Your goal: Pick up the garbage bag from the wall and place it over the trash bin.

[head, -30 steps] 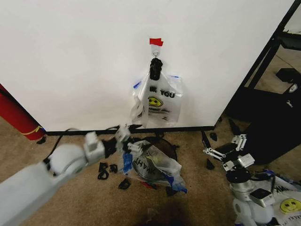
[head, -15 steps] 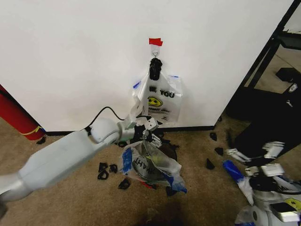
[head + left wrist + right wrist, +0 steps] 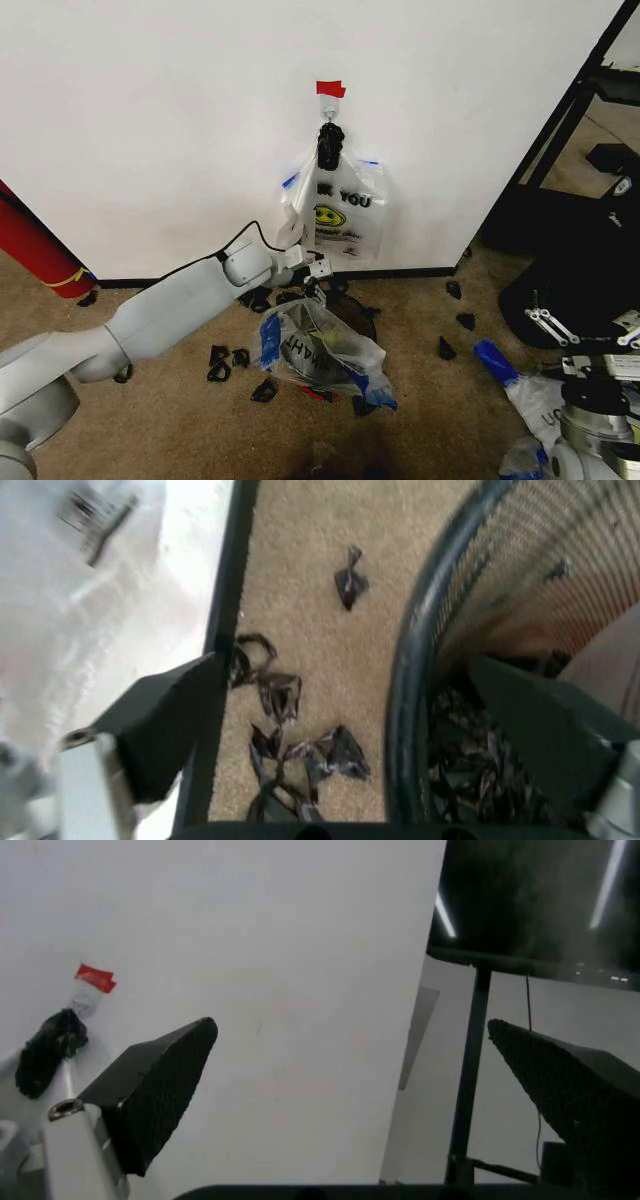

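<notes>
**Left arm at the bin, bags on the hook**

Garbage bag [image 3: 295, 205]: thin clear plastic w/ blue edge strips, hanging on the wall [image 3: 150, 120] from a small hook [image 3: 329, 117] under a bit of red tape [image 3: 331, 89], bunched w/ a white smiley "THANK YOU" bag [image 3: 345, 215] in front of it. Black baseboard [image 3: 400, 272] runs along the wall's foot.

Trash bin [image 3: 345, 312] sits on the carpet just below the hook; a crumpled clear bag w/ blue strips [image 3: 320, 350] lies over its near side. Left wrist view shows the bin's dark rim [image 3: 415, 667] and mesh wall close up.

Left end effector [image 3: 312, 272] is reached fwd, low, btw the hanging bags and the bin; fingers [image 3: 165, 727] spread wide, holding nothing (one finger by the baseboard, other over the bin's inside).

Right end effector [image 3: 585, 335] is low at the robot's right, well apart from the bin; fingers [image 3: 160, 1087] wide apart, empty, facing the wall.

Black scraps [image 3: 230, 358] litter the carpet; red cylinder [image 3: 35, 245] leans at far left.
</notes>
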Motion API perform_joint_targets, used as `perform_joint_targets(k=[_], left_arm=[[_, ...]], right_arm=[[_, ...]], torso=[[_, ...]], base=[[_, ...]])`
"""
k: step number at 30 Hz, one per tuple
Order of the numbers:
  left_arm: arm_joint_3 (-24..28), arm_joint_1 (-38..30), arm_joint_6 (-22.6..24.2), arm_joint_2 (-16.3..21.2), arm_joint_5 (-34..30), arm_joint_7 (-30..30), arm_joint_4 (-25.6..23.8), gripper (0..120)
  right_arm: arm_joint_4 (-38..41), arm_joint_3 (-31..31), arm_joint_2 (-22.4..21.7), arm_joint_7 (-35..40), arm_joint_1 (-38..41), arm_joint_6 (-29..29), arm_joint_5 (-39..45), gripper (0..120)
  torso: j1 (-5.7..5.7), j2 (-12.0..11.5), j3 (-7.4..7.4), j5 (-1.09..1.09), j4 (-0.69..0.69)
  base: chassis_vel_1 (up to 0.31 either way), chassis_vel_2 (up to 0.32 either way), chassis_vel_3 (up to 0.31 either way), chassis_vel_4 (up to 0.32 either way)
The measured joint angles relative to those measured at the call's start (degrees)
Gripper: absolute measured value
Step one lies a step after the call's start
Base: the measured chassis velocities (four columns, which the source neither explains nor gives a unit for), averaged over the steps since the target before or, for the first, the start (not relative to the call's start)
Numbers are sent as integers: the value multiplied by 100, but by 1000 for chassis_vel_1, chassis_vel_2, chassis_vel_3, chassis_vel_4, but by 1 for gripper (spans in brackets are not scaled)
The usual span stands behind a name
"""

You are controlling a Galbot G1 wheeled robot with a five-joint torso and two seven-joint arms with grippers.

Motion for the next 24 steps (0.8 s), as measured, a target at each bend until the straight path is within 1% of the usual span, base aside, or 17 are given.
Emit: perform_joint_targets(k=[2,3,8,10,11,12,16,17,21,22,23,24], left_arm=[[52,-32,0,-15,-5,-5,44,87],[52,-32,0,-15,-5,-5,44,87],[161,-146,33,-64,-69,5,150,67],[195,-170,69,-99,-92,6,169,57],[195,-170,69,-99,-92,6,169,57],[201,-170,84,-118,-97,6,179,53],[181,-120,118,-126,-104,51,185,36],[181,-120,118,-126,-104,51,185,36],[106,-17,172,38,-171,81,35,20],[72,15,208,110,-216,80,-42,14],[44,39,238,164,-256,74,-96,12],[-14,90,287,279,-355,37,-209,8]], right_arm=[[-25,-26,17,-13,-4,-2,0,100],[-25,-26,17,-13,-4,-2,0,100],[-73,-25,33,-18,-74,-11,19,100],[-80,-24,41,-19,-84,-14,22,100],[-80,-24,41,-19,-84,-14,22,100],[-84,-24,44,-21,-87,-15,22,100],[-105,-33,37,-39,-104,-19,16,100],[-105,-33,37,-39,-104,-19,16,100],[-120,-48,29,-52,-108,-21,0,100],[-122,-65,30,-57,-106,-22,-13,100],[-123,-79,31,-59,-102,-22,-25,100],[-123,-108,34,-59,-92,-23,-47,100]], torso=[[0,0,0,0,0],[0,0,0,0,0],[0,0,0,0,-1],[0,0,0,0,-1],[0,0,0,0,-1],[-1,0,0,0,-1],[-1,0,0,0,-2],[-1,0,0,0,-2],[-1,0,0,0,-1],[-1,0,0,0,-1],[-1,0,0,0,-1],[-1,0,0,-1,-1]], base=[[0,0,0,0],[0,0,0,0],[0,0,0,0],[0,0,0,0],[0,0,0,0],[0,0,0,0],[0,0,0,0],[0,0,0,0],[0,0,0,0],[0,0,0,0],[0,0,0,0],[0,0,0,0]])
